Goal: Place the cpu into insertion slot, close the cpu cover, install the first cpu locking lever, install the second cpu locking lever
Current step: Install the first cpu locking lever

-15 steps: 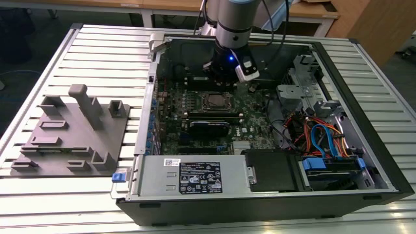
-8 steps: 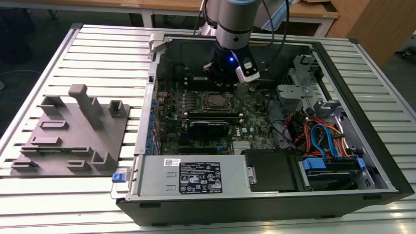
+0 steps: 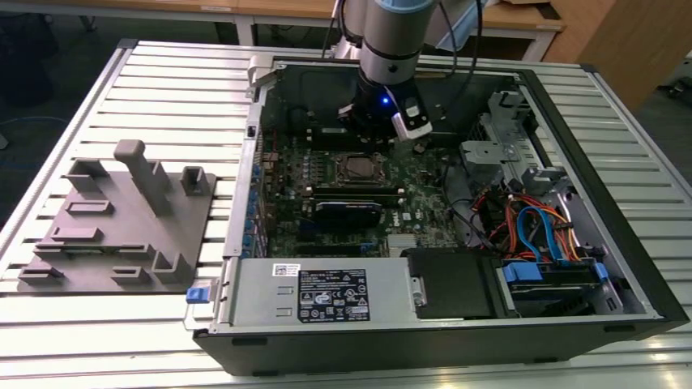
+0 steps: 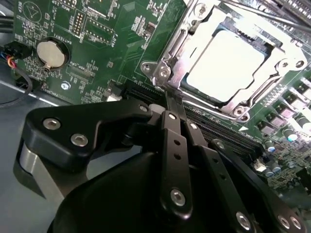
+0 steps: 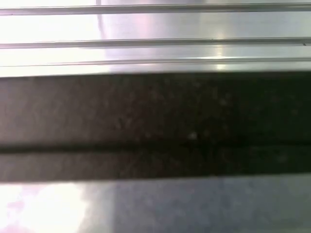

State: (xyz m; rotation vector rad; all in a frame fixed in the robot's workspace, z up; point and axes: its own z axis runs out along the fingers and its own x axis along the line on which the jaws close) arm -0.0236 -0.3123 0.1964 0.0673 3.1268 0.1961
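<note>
Seen in the exterior view, the gripper (image 3: 381, 128) is held low over the motherboard just beside the insertion slot (image 3: 355, 166), apparently for work at the socket. In the second wrist view the fingers (image 4: 171, 127) are pressed together on nothing, the cpu (image 4: 227, 63) is seated under the lowered cpu cover (image 4: 171, 60), and whether a lever is touched cannot be told.

Your workspace: a ribbed aluminium table (image 3: 130, 73) under even light.
Behind it you see wooden desks (image 3: 324, 10), a wooden panel (image 3: 621, 36) at the exterior view's right, and dark floor (image 3: 44, 49).
</note>
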